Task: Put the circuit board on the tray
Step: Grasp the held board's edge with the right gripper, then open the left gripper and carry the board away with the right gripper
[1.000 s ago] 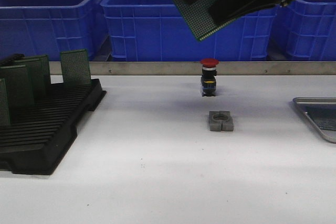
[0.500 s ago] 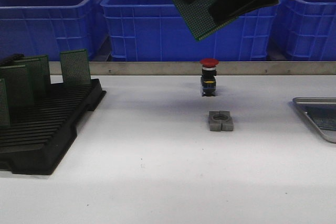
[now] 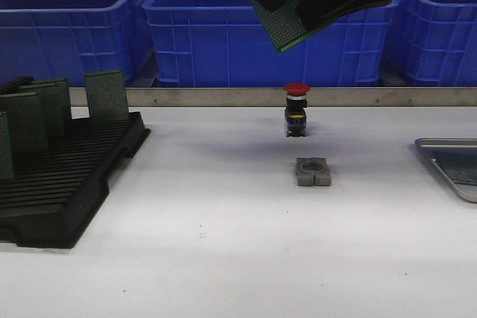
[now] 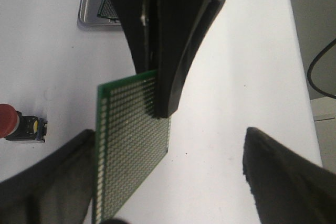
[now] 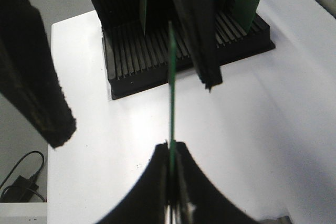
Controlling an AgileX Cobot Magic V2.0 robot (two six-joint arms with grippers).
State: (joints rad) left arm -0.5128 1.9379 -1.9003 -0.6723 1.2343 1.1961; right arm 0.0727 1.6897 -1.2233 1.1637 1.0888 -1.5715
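Right gripper (image 3: 294, 24) fingers pinch the green circuit board (image 3: 287, 13) high above the tabletop (image 3: 223, 214); left gripper (image 4: 168, 182) fingers are spread.

A slotted rack (image 3: 63, 184) is sitting at the table's left, with several boards (image 3: 106, 94) standing in its rear slots. A push-button (image 3: 297, 109) is standing mid-table, behind a small notched block (image 3: 313, 171). The tray (image 3: 447, 163) is lying at the right edge. Crates (image 3: 223, 27) are lining up behind the table (image 3: 223, 258).
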